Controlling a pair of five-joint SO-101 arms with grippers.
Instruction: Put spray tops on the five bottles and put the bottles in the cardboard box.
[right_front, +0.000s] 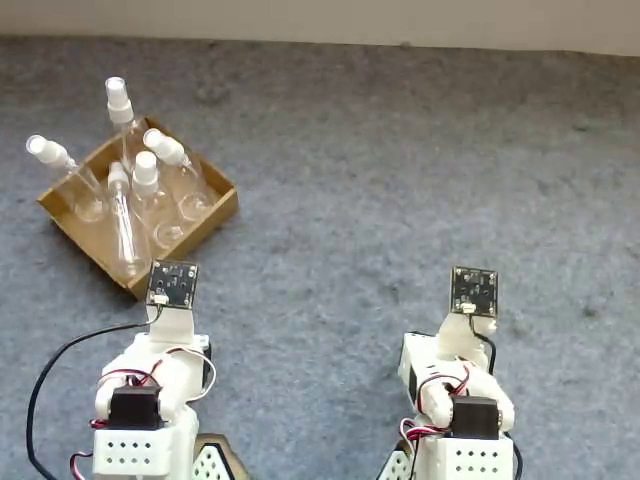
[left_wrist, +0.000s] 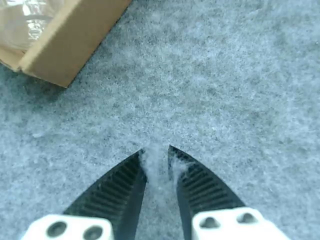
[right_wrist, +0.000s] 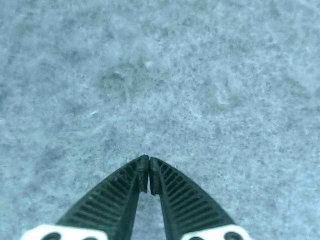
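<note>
The cardboard box (right_front: 222, 212) sits at the table's left, and several clear bottles (right_front: 132, 205) with white spray tops (right_front: 146, 170) stand or lie inside it. In the left wrist view, a corner of the box (left_wrist: 70, 40) shows with a bottle (left_wrist: 30, 12) inside. My left gripper (left_wrist: 156, 151) is over bare carpet just short of that corner, its fingers a narrow gap apart with nothing between them. My right gripper (right_wrist: 149, 159) is shut and empty over bare carpet, far from the box.
Both arms are drawn back at the near edge, the left arm (right_front: 155, 390) just in front of the box and the right arm (right_front: 460, 390) further right. Grey carpet (right_front: 400, 180) covers the table.
</note>
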